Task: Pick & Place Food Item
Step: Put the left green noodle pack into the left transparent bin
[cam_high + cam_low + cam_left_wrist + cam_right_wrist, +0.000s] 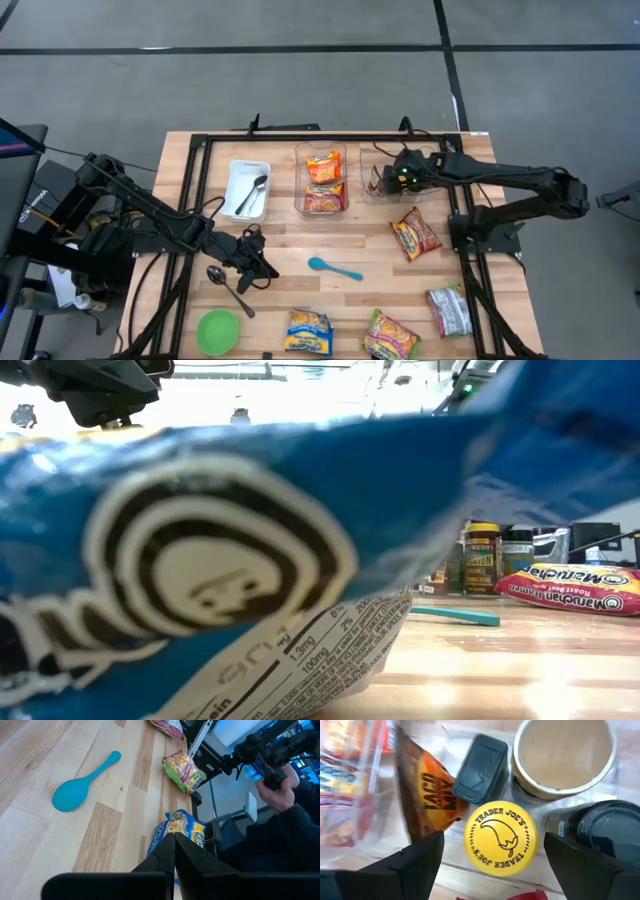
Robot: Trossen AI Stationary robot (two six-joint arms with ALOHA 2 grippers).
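Observation:
My right gripper (pixel 388 182) stands open above a clear bin (pixel 366 196) at the table's far side. In its wrist view the two fingers flank, without touching, a jar with a yellow lid (pixel 501 838). Beside the jar in the bin are a taco mix packet (pixel 427 800), a black-lidded container (pixel 480 767), a white tub (pixel 562 752) and a dark jar (pixel 597 830). My left gripper (pixel 262 262) hovers shut over the table's left half, nothing between its fingers (pixel 175 852). Noodle packets lie flat on the table: one red (pixel 415 233), one blue and yellow (pixel 309 331).
A second clear bin (pixel 300 205) holds red packets; a white tray (pixel 236 170) holds spoons. A teal spoon (pixel 333 267), a metal spoon (pixel 228 288), a green bowl (pixel 217 331) and two more packets (pixel 449 310) (pixel 392 337) lie nearer. A person's hand (pixel 277 790) shows beyond the table.

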